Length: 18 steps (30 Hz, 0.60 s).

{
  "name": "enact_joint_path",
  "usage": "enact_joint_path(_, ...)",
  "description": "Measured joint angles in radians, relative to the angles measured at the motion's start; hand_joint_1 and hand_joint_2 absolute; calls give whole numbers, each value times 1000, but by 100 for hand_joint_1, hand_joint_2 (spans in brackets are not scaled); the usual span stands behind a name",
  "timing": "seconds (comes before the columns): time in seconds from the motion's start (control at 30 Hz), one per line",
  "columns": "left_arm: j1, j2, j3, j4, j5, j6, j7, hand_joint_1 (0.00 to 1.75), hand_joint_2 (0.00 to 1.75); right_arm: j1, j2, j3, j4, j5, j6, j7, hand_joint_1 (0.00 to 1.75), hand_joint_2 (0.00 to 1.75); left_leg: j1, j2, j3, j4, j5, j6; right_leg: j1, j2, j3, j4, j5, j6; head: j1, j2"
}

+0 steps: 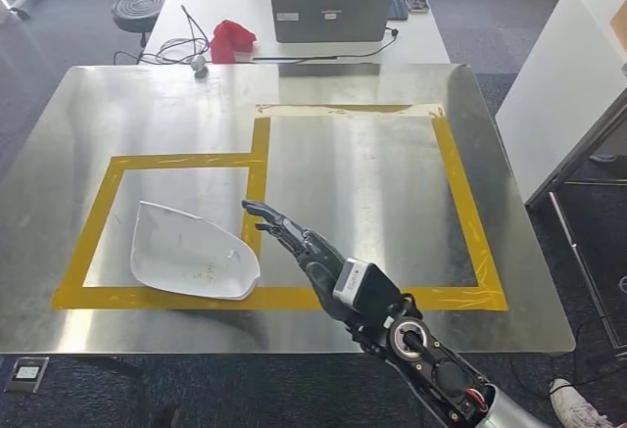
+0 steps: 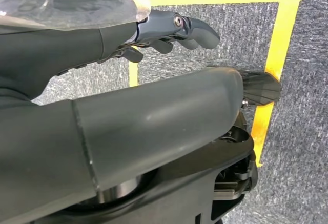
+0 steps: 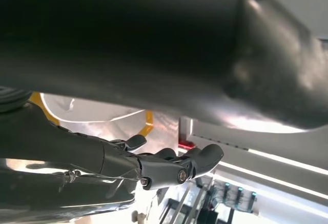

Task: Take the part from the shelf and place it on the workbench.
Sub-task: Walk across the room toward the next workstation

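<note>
Reaching in over the near edge of the table, the robot's dark many-fingered right hand (image 1: 296, 237) is stretching flat and forward with its fingers extended and slightly apart, holding nothing; its fingertips are hovering over the yellow tape strip that divides the two marked zones, just beside the part without touching it. From the right wrist view the same right hand (image 3: 162, 165) is showing its fingers straight and empty above the shiny surface. Just to the left of those fingertips, the white curved plastic shell part (image 1: 192, 252) is lying on the brushed-metal workbench (image 1: 355, 85), inside the smaller yellow-taped rectangle (image 1: 88, 227), with its near edge reaching the yellow strip at the front. To the right, the larger yellow-taped square (image 1: 462, 203) is enclosing bare metal. Hanging low, the left hand (image 2: 170, 32) is appearing in its wrist view over grey carpet marked with yellow floor tape (image 2: 278, 44), its fingers loosely extended with nothing in them. Beyond the workbench, a white desk (image 1: 236, 12) is carrying an open grey laptop (image 1: 333, 7), a crumpled red cloth (image 1: 230, 38) and some cables, and a person is sitting behind the laptop.
</note>
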Motion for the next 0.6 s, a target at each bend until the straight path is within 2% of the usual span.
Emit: enact_joint_path(0.6, 0, -1, 0, 0, 10, 3, -1, 0, 0, -50, 4, 65, 2, -23, 43, -17, 0, 0, 0, -1, 0, 0, 0, 0, 0, -1, 0, 0, 0, 0, 0, 0)
